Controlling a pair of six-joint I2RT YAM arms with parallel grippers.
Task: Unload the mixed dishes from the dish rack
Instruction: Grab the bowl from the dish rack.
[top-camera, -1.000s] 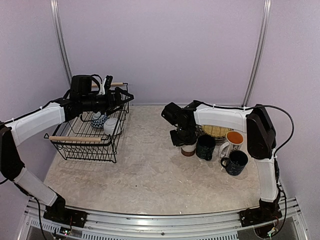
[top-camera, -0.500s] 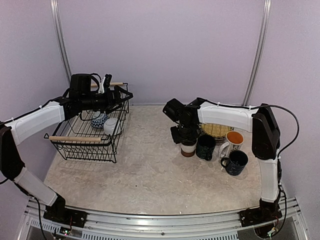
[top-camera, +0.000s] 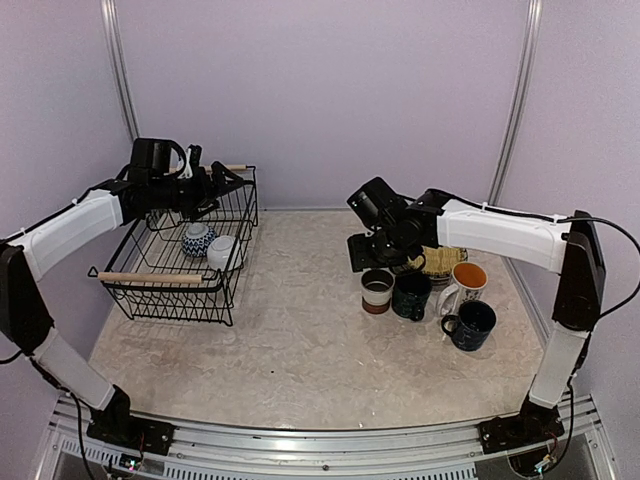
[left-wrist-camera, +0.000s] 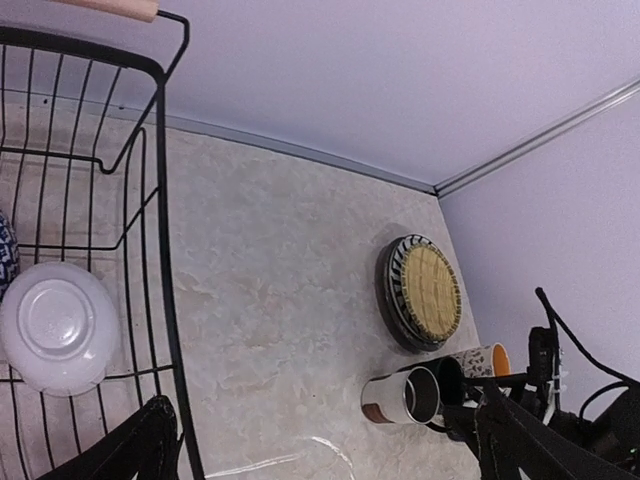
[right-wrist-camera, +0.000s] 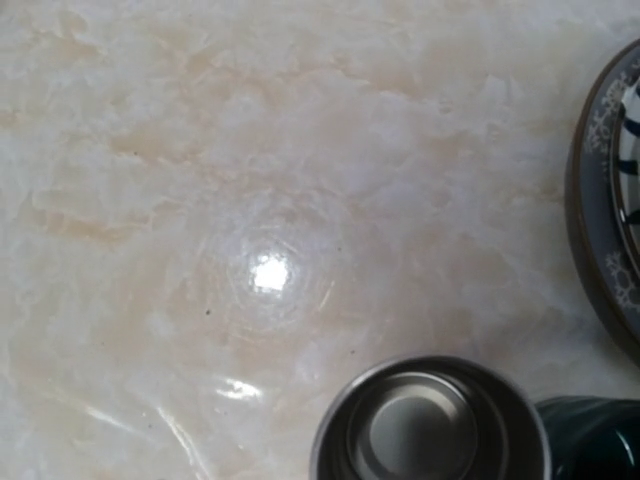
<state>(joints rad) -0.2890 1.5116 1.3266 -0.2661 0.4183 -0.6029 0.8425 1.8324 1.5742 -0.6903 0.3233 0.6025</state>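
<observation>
The dish rack (top-camera: 178, 262), a black wire basket, stands at the left and holds a blue-patterned cup (top-camera: 197, 240) and a white bowl (top-camera: 222, 252). My left gripper (top-camera: 224, 180) hovers open over the rack's far end. In the left wrist view its fingers (left-wrist-camera: 148, 442) are spread wide beside the rack wire (left-wrist-camera: 165, 250) and the white bowl (left-wrist-camera: 58, 325). On the right, the small brown-white cup (top-camera: 377, 290) stands free on the table. My right gripper (top-camera: 372, 252) is just above it, open and holding nothing. The right wrist view looks down into the cup (right-wrist-camera: 430, 422); no fingers show there.
Beside the cup stand a dark mug (top-camera: 411, 295), a white orange-lined mug (top-camera: 466, 283) and a dark blue mug (top-camera: 470, 325). Behind them lies the woven-look plate (top-camera: 436, 262) stacked on the striped plate (right-wrist-camera: 603, 230). A wooden handle (top-camera: 150, 279) spans the rack's near end.
My right gripper has opened, let go of the brown-white cup and lifted straight up. My left gripper has pulled back slightly over the rack's far end.
</observation>
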